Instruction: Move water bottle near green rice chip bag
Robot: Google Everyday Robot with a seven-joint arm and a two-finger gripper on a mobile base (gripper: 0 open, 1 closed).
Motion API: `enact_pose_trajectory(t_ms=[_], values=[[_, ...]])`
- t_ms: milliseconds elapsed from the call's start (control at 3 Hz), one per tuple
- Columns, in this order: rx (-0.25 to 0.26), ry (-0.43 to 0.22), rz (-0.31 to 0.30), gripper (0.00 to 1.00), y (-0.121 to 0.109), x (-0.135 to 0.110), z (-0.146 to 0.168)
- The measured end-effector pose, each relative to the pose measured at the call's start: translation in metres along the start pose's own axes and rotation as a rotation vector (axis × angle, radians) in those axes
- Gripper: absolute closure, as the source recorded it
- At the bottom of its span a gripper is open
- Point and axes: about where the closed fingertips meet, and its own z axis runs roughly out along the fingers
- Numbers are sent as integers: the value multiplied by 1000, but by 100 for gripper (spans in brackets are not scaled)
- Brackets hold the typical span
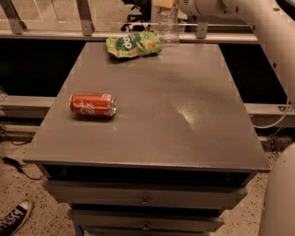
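— How much of the claw shows?
— Little. It sits at the far edge of the scene, cut off by the top border. Only its pale tips show, clamped on the top of the water bottle; the cap is hidden inside them.
— And the bottle?
— Upright at the far edge of the tabletop, just right of the green rice chip bag. Whether its base rests on the surface or touches the bag, I cannot tell.
— What else is around?
— An orange soda can lies on its side near the left edge, well apart from both. The white arm crosses the far right corner. A sneaker pokes in on the floor, near left, partly cut off.
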Motion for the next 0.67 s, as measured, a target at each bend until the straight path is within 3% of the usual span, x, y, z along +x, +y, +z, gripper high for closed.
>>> enact_pose_trajectory(t_ms=[667], values=[[-9,-26,-12,100,6,-1,-3]])
